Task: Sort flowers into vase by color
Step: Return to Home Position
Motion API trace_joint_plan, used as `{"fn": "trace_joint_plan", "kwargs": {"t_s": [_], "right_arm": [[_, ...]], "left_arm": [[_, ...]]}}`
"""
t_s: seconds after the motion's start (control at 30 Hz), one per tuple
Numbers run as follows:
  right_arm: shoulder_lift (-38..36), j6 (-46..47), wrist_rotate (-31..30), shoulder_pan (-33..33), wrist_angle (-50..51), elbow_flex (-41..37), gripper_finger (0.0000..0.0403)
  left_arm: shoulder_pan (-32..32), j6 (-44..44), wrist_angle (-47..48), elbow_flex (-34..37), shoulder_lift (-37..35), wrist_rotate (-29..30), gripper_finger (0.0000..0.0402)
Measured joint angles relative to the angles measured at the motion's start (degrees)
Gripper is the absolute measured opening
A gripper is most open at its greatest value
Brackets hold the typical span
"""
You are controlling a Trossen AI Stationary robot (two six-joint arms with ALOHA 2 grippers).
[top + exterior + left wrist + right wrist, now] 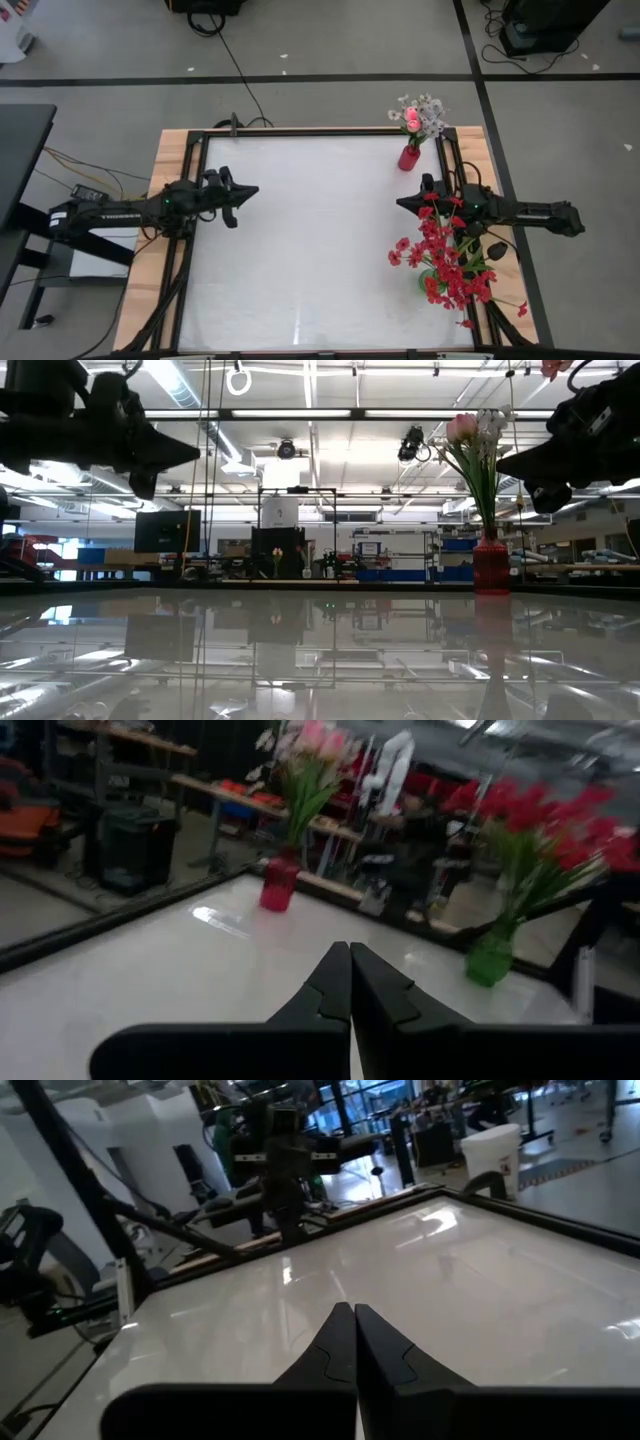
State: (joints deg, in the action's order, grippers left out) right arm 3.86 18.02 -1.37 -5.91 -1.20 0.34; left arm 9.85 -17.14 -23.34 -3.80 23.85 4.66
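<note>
High view shows the left tool (252, 190) hanging over the left side of the glossy white tabletop (310, 240), pointing toward the middle. The right tool (402, 203) hangs over the right side and points toward the left one; the two are well apart. In each wrist view the two dark fingers lie pressed together with no gap, gripping nothing. The low view shows both tools raised clear of the surface.

The small red vase (409, 157) stands upright at the far right corner of the tabletop. It carries the pink buds (411, 118) and the white small-blossom sprays (432, 110) on thin green stems. The translucent green vase (489, 960) stands near the right edge, closer to the front, just beside the right arm. From it spread the red blossom sprays (445, 270), and a dark, nearly black bud (495, 250) shows beside the arm
</note>
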Motion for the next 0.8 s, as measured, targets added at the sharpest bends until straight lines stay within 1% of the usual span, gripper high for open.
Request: {"fn": "trace_joint_plan", "kwargs": {"t_s": [0.1,0.27,0.47,0.6,0.67,0.8], "right_arm": [[0.0,0.03,-0.67,-0.04,-0.26,0.0,0.0001],[-0.02,1.58,-0.43,0.0,-0.51,0.0,0.0001],[-0.04,1.05,1.38,-0.02,-1.33,0.0,0.0002],[-0.04,0.39,1.4,-0.02,-0.81,0.0,0.0002],[-0.04,0.44,1.38,-0.02,-0.84,0.0,0.0002],[-0.02,-0.96,0.61,0.49,-0.29,0.0,0.0003]], "left_arm": [[-0.95,0.76,2.61,-0.87,-2.9,-0.07,0.0004],[-1.14,1.31,15.59,-1.32,-10.15,0.36,0.0004],[-1.14,2.73,22.58,-1.35,-18.24,0.68,0.0004],[-1.14,3.64,29.64,-1.37,-22.73,1.61,0.0004],[-1.12,3.9,30.45,-1.37,-23.89,1.83,0.0004],[-1.14,4.85,30.58,-1.43,-23.6,1.91,0.0004]]}}
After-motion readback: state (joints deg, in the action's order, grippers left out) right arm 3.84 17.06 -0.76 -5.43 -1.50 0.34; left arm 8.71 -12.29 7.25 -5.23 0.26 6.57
